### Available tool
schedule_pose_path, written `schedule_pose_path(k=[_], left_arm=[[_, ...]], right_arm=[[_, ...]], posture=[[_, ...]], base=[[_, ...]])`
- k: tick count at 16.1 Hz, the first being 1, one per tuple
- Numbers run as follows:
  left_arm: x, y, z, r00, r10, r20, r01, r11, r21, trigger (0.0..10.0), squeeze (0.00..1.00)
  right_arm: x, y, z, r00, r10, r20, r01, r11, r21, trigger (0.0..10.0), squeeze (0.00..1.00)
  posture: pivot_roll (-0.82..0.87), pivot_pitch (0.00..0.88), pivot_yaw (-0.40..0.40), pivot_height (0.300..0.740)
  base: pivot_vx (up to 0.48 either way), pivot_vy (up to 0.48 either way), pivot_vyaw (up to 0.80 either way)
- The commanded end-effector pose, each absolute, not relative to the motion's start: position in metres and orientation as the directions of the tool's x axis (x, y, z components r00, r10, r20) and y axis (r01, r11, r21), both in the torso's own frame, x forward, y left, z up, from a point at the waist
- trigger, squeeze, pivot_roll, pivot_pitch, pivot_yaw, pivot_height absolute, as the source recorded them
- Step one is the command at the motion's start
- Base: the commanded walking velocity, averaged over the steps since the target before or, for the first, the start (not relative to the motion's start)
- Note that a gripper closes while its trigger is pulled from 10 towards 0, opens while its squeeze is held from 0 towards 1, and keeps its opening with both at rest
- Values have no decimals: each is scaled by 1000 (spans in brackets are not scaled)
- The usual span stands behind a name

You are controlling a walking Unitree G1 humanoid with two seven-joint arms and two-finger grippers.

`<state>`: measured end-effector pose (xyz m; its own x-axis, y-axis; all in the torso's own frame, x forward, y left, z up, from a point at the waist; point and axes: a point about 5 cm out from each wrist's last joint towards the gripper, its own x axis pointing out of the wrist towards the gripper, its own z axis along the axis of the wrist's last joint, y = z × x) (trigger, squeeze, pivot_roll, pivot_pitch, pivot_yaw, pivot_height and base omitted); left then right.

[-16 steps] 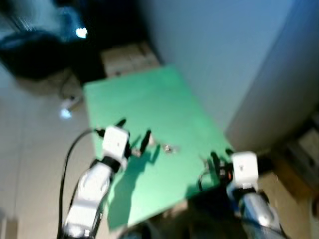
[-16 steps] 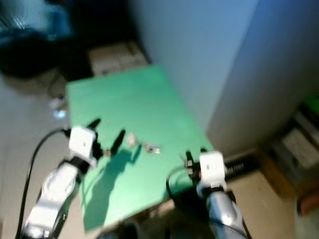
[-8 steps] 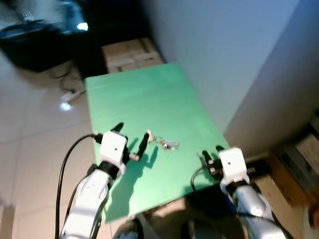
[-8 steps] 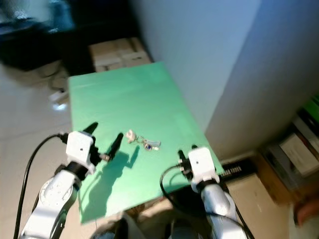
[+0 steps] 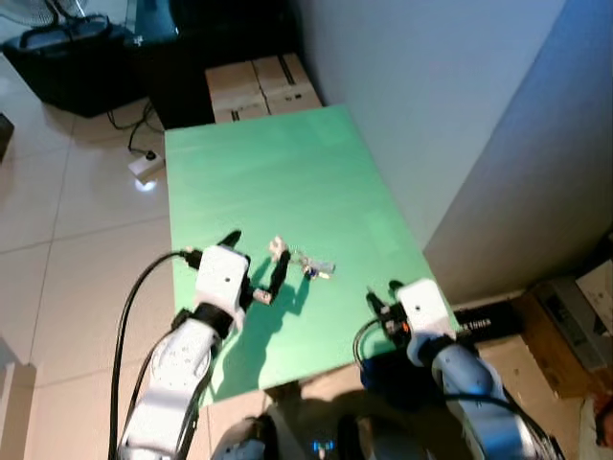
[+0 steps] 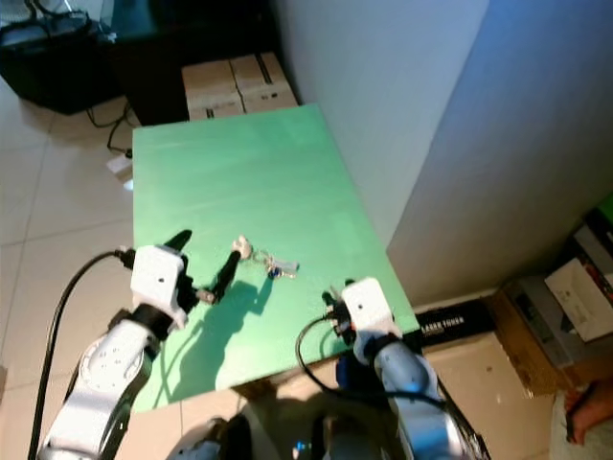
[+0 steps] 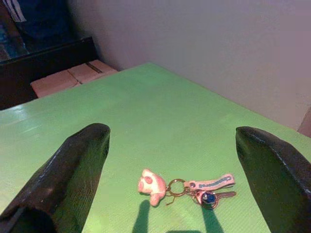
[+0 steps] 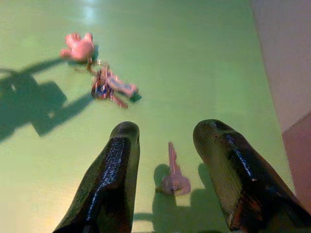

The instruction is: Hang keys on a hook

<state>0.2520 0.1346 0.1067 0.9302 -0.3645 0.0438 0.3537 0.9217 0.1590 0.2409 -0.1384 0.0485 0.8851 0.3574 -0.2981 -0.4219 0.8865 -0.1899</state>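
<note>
A key bunch [image 5: 308, 265] with a pink pig charm [image 5: 278, 249] lies flat on the green table [image 5: 278, 172], near its front half. My left gripper [image 5: 255, 256] hovers just left of the pig charm, open, with nothing between its fingers; in the left wrist view the key bunch [image 7: 187, 187] lies ahead between the wide-spread fingers [image 7: 73, 174]. My right gripper [image 5: 383, 293] stands open over the table's front right corner. In the right wrist view a single pink key [image 8: 172, 175] lies on the table between its fingertips, and the key bunch [image 8: 104, 85] lies further off.
A pale wall [image 5: 431, 96] runs along the table's right side. Cardboard boxes [image 5: 259, 84] and a dark cabinet [image 5: 220, 38] stand beyond the far end. A power strip [image 5: 146, 168] lies on the tiled floor at the left. A black box [image 5: 488, 318] lies on the floor at the right.
The camera has shifted and the picture has sharpened. Both grippers stay open; the right one has drawn slightly nearer the key bunch.
</note>
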Motion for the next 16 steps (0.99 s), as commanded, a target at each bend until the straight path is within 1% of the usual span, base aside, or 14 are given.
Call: schedule_pose_path(k=[1,2,3,4,5,7,8,9,10,11,13,14,16], left_arm=[[251,141,108,931,-362,36,351,920,177,10000,0],[252,141,109,929,-369,34,358,916,179,10000,0],[252,141,110,923,-384,34,372,910,183,10000,0],[252,141,110,920,-391,31,380,906,185,10000,0],[252,141,110,916,-400,29,388,902,189,10000,0],[251,140,111,900,-434,25,421,884,203,10000,0],[250,140,113,890,-455,30,439,874,209,10000,0],[249,142,114,882,-470,34,452,866,214,10000,0],[248,142,115,880,-474,36,456,864,214,10000,0],[247,145,116,864,-502,33,482,846,230,10000,0],[247,148,119,850,-525,37,503,832,234,10000,0],[248,148,120,846,-532,36,510,827,237,10000,0],[247,149,121,830,-556,30,533,809,248,10000,0]], right_arm=[[241,-135,40,864,386,-323,-460,866,-194,10000,94],[242,-133,38,847,410,-337,-488,852,-190,10000,1000],[242,-130,32,812,454,-366,-537,827,-167,10000,1000],[242,-129,24,771,476,-424,-591,783,-196,10000,1000],[241,-128,21,753,481,-449,-612,762,-209,10000,1000],[241,-130,13,750,435,-499,-595,773,-221,10000,1000],[242,-132,15,810,362,-461,-497,841,-212,10000,1000],[241,-133,19,864,303,-401,-395,903,-169,10000,1000],[241,-133,20,873,295,-388,-375,915,-148,10000,1000],[232,-135,18,897,269,-351,-324,940,-106,10000,1000],[226,-137,21,923,216,-317,-252,965,-77,10000,1000],[223,-139,21,929,187,-321,-224,971,-83,10000,1000],[216,-149,12,922,60,-382,-122,983,-140,10000,1000]], posture=[[-135,211,50,740],[-135,211,50,740],[-133,210,51,740],[-129,205,50,740],[-129,205,50,740],[-119,195,44,740],[-105,190,46,740],[-97,188,55,740],[-97,188,55,740],[-84,186,71,740],[-73,184,93,740],[-71,184,96,740],[-68,187,105,740]], base=[[0,0,0],[0,0,0],[0,0,0],[0,0,0],[0,0,0],[0,0,0],[0,0,0],[0,0,0],[0,0,0],[0,0,0],[0,0,0],[0,0,0],[0,0,0]])
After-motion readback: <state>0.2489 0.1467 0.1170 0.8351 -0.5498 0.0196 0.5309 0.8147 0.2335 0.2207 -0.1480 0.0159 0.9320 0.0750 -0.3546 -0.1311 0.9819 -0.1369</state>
